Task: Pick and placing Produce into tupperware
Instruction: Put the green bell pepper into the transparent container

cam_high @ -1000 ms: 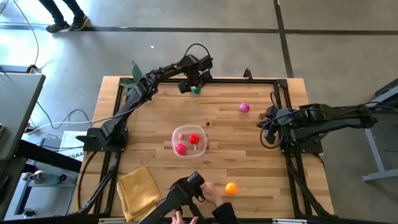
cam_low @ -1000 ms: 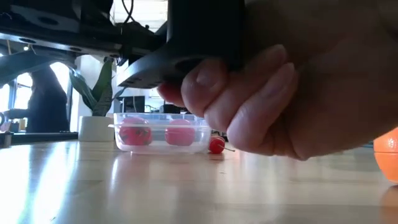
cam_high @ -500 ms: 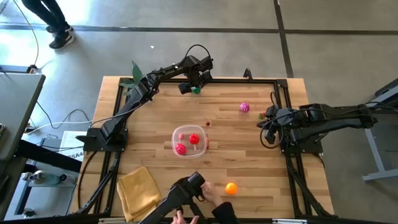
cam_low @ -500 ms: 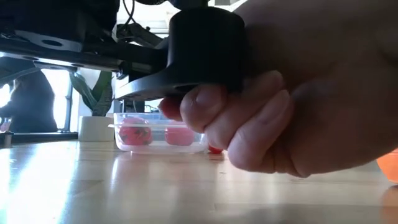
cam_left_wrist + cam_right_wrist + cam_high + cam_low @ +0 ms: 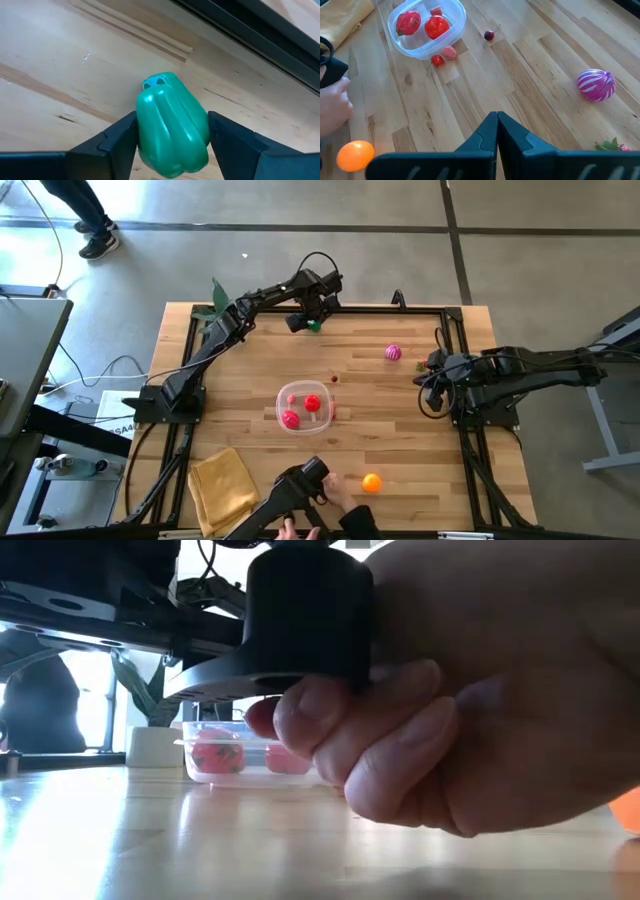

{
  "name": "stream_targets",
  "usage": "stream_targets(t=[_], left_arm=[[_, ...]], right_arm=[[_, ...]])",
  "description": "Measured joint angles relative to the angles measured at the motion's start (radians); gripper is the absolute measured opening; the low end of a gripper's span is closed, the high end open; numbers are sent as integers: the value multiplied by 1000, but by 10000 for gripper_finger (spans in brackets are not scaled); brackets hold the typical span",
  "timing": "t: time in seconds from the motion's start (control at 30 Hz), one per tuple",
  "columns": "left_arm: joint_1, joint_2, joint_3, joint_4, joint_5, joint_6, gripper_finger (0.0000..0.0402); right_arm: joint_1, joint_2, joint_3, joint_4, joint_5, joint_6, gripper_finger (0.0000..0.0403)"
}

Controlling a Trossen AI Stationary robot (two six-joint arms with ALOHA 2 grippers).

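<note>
The left gripper is seen clamped on a green toy pepper at the table's far edge, while three red or pink pieces are held in the tupperware mid-table, and the right gripper is closed.

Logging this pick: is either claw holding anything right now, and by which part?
The left claw has the green pepper between its fingers, one against each side of its body. The right claw is shut and empty.
</note>
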Motion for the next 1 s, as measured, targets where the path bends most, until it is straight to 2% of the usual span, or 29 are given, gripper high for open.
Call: stream_targets(t=[0.17,0.5,1.0], left_arm=[[0,0,0,-2,-13,16,243],[0,0,0,-2,-20,11,222],[0,0,0,-1,-31,17,226]], right_arm=[[0,0,0,0,0,0,0],[0,0,0,0,0,0,0],[0,0,0,0,0,0,0]])
